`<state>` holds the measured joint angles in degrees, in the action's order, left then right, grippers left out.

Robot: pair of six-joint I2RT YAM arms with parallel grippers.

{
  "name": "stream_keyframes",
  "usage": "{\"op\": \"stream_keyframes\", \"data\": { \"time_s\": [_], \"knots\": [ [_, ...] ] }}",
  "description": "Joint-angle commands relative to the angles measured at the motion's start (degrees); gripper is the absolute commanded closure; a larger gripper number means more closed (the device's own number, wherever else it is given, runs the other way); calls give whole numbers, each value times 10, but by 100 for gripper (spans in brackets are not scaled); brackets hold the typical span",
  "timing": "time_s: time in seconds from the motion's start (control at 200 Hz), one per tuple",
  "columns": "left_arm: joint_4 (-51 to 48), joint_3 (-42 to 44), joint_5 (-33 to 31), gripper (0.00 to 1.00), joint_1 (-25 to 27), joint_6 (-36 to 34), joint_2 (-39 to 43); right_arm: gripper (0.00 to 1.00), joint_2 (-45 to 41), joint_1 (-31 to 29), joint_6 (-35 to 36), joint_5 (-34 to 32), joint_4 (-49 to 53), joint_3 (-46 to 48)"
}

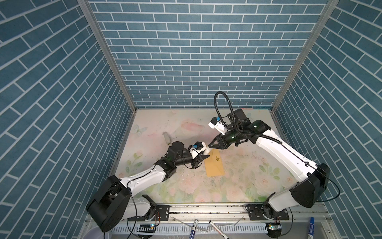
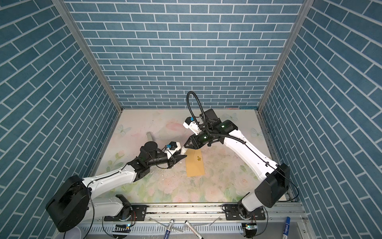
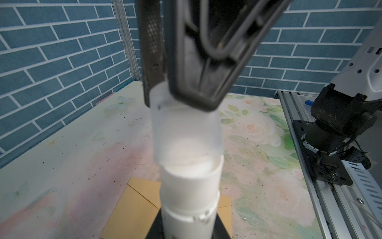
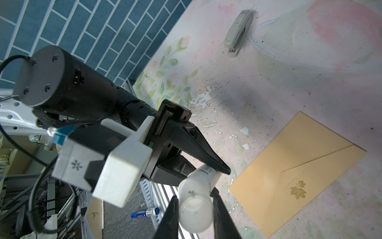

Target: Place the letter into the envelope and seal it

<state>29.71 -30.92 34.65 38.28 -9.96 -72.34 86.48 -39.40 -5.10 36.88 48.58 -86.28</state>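
While the two claws meet above the flowered table [image 1: 161, 186], they share one white tube [image 1: 207, 150] between them. The left claw [image 1: 206, 155] is clamped on the tube's body, with a black finger on each side. The right claw [image 1: 210, 145] comes in from the opposite side and is clamped on the tube's cloudy cap [image 4: 195, 207]. The right wrist view shows the cap squeezed between that claw's two dark fingers [image 4: 172, 219]. The cap sits on the end of the tube.

The envelope [image 1: 215, 167] lies flat on the table just below the claw tips. Its nearest corner is under the left claw, and its length runs away from both claws. Its upper face shows a diagonal folded seam and a small gold leaf [image 4: 298, 190]. A grey stapler [image 1: 167, 137] lies on the table on the far side of the left claw, well apart from it.
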Motion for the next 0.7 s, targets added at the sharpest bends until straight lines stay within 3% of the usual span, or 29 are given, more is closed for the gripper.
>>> {"op": "stream_keyframes", "data": {
  "time_s": [0.0,0.695],
  "knots": [
    [0,-13,9,100,0,-8,-2,89,9,-11,17,10,13,0],
    [5,-12,16,100,0,-3,-6,91,-20,-59,50,-58,-8,24]
  ]
}}
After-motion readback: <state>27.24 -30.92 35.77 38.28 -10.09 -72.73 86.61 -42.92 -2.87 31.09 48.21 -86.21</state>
